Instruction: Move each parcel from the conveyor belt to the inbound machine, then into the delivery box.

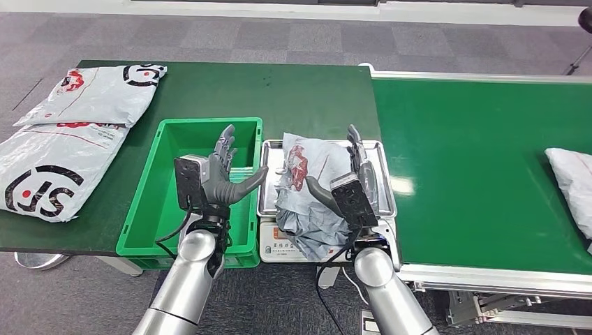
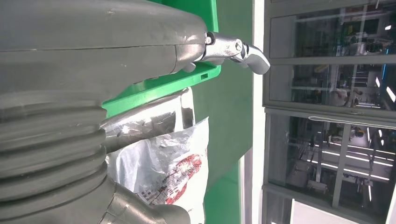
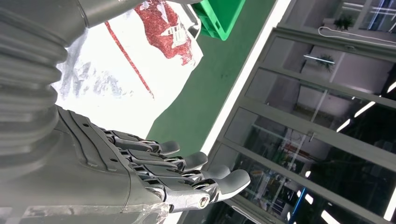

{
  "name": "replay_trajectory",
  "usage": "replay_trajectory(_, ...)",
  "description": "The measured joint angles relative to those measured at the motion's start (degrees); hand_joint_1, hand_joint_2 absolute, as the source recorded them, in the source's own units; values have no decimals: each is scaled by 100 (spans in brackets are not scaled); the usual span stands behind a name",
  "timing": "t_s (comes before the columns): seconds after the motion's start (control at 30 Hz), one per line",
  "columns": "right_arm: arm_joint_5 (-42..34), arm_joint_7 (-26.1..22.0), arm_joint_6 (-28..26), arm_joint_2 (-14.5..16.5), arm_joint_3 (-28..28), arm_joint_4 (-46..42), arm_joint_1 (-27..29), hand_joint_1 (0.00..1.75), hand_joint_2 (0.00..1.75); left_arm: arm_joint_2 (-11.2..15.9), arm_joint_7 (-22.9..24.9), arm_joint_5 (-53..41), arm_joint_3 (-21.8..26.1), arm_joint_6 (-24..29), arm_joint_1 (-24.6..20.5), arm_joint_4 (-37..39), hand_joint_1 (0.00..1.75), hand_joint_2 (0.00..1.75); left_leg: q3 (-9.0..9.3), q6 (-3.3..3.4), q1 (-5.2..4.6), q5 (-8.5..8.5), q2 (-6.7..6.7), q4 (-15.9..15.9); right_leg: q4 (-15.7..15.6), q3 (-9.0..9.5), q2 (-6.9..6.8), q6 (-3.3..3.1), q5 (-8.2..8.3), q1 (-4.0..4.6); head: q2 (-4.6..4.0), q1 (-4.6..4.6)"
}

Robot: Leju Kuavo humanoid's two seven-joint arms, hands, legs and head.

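I'm seeing the grey parcel (image 1: 307, 192) lying crumpled on the scale tray (image 1: 386, 183), right of the green box (image 1: 143, 220). My left hand (image 1: 222, 174) and right hand (image 1: 352, 178) are flanking it, fingers spread wide, gripping nothing.

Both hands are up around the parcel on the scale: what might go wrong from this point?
1. The crumpled grey parcel overhangs the scale tray at its near edge; a two-sided squeeze by the left hand and right hand may buckle the soft bag so it slips out.
2. The left hand hovers over the green bin, whose rim borders the tray; sweeping inward, it might clip that rim.
3. Another parcel waits on the conveyor belt.
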Motion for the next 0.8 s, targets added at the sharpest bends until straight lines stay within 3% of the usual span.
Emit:
replay_trajectory(0.13,24,-91,-318,3,-149,-24,46,0,175,-7,33,-208,-12,107,3,-44,0,175,0,0,0,0,-3,0,0,1,-2,0,0,0,0,0)
replay_trajectory(0.27,221,-71,-488,8,-373,-28,56,0,0,-29,118,-527,-43,281,0,-169,0,175,0,0,-2,0,1,0,0,1,-1,0,0,-1,0,0)
replay_trajectory(0.4,350,-129,-571,47,-547,10,14,0,0,-47,174,-894,-134,459,-17,-259,0,175,0,0,-2,0,-2,0,0,1,-2,0,0,-1,0,0)
replay_trajectory(0.5,837,57,-1027,55,-682,33,-25,0,0,-49,325,-1337,-290,410,-16,-317,0,175,0,0,-2,0,-3,0,0,1,-2,0,0,-1,0,0)
replay_trajectory(0.63,1276,348,-1444,51,-918,30,-22,0,175,-50,541,-2122,-610,290,-10,-311,0,175,0,1,-4,0,-2,1,-1,0,-1,0,0,-4,0,0)
replay_trajectory(0.8,1152,528,-1230,11,-1279,-116,91,0,175,-97,612,-2775,-1075,4,-67,-78,0,175,-1,2,-6,-2,-4,2,-3,-1,-2,1,0,-6,0,0)
